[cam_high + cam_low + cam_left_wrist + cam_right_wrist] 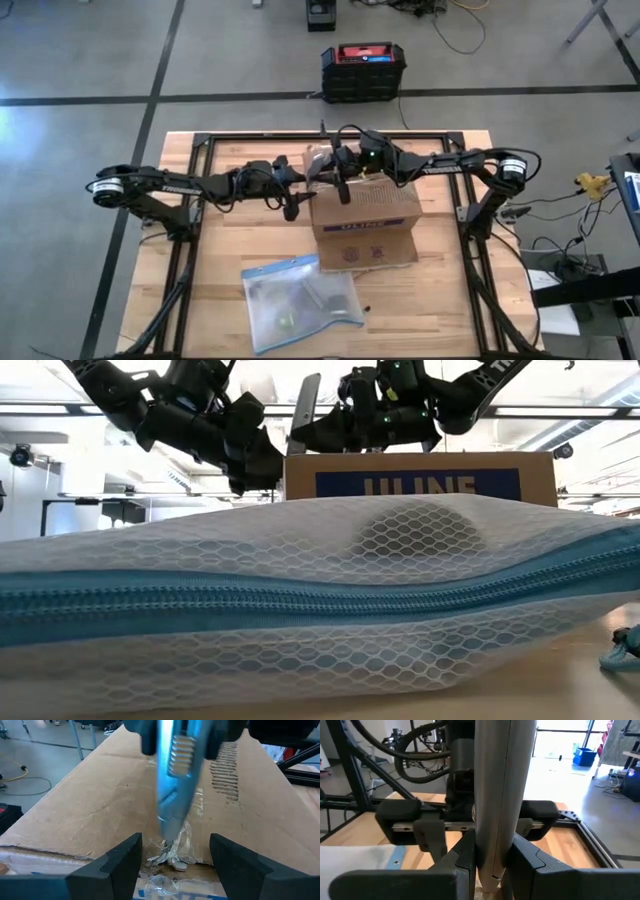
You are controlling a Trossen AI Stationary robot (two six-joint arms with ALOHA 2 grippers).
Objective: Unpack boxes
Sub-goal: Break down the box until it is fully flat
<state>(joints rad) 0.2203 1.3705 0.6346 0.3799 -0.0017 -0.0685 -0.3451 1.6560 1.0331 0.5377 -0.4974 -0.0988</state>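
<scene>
A wooden tabletop (440,290) carries a brown cardboard box (366,225) with a blue ULINE label, standing at the middle, slightly toward the right arm's side. Nearer the front edge lies a clear, blue-edged zip pouch (300,300), which fills the low view with its mesh and blue zipper. Above the box's top, the right pincer (490,862) is clamped on a slim grey cutting tool (502,790) whose tip meets the torn clear tape (175,852) along the box's seam. The left pincer (175,865) hovers at the box's left edge, fingers partly open and holding nothing, facing the tool.
</scene>
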